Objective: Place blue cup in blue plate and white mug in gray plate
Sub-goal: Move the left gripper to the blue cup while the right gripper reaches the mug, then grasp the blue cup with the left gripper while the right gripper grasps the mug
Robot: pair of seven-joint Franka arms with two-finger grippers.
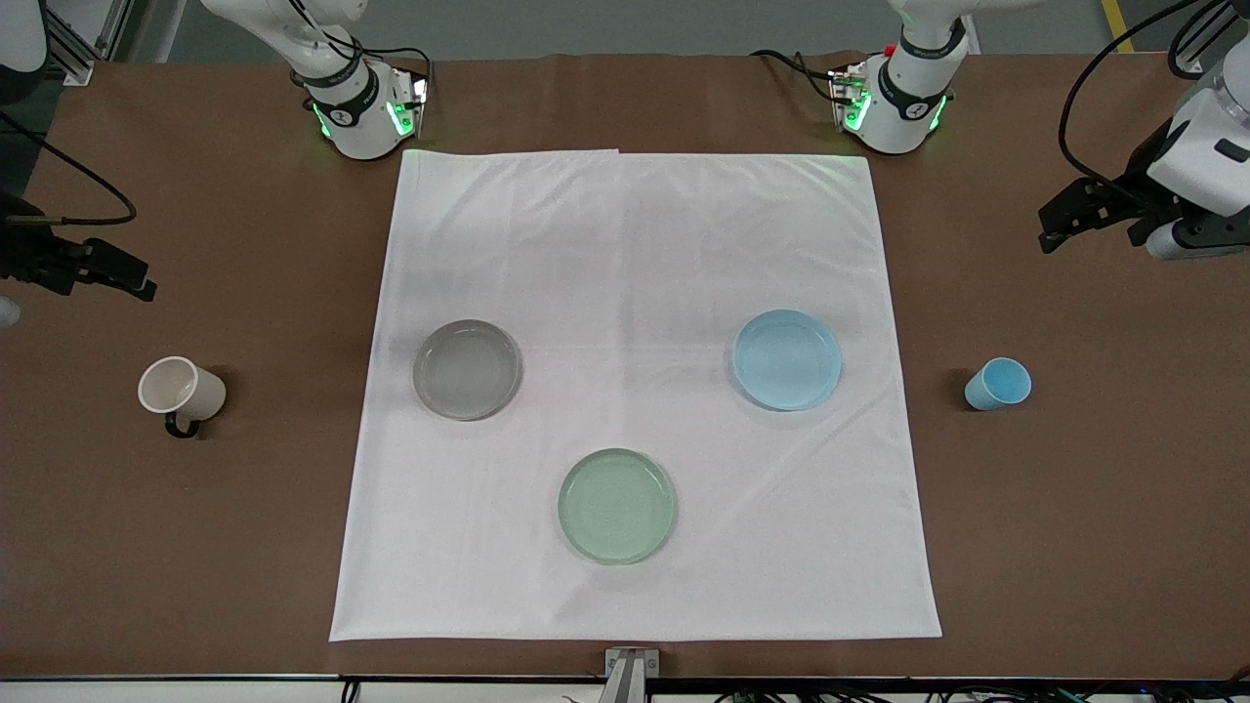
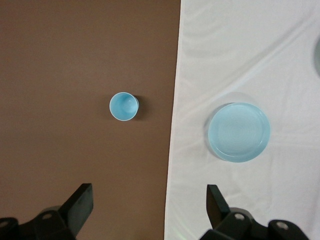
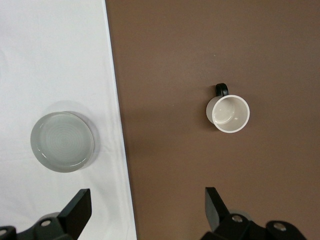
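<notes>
The blue cup [image 1: 998,384] stands upright on the brown table toward the left arm's end, beside the white cloth; the left wrist view shows it [image 2: 124,106] too. The blue plate [image 1: 787,358] [image 2: 239,132] lies empty on the cloth. The white mug [image 1: 182,392] [image 3: 229,114] stands on the brown table toward the right arm's end, black handle showing. The gray plate [image 1: 467,369] [image 3: 62,141] lies empty on the cloth. My left gripper [image 1: 1053,229] [image 2: 149,200] is open and empty, high over the table near the cup. My right gripper [image 1: 137,278] [image 3: 147,202] is open and empty, high near the mug.
A pale green plate [image 1: 617,505] lies empty on the white cloth [image 1: 635,244], nearer to the front camera than the other two plates. The cloth covers the middle of the brown table [image 1: 1074,508]. Both arm bases stand at the table's back edge.
</notes>
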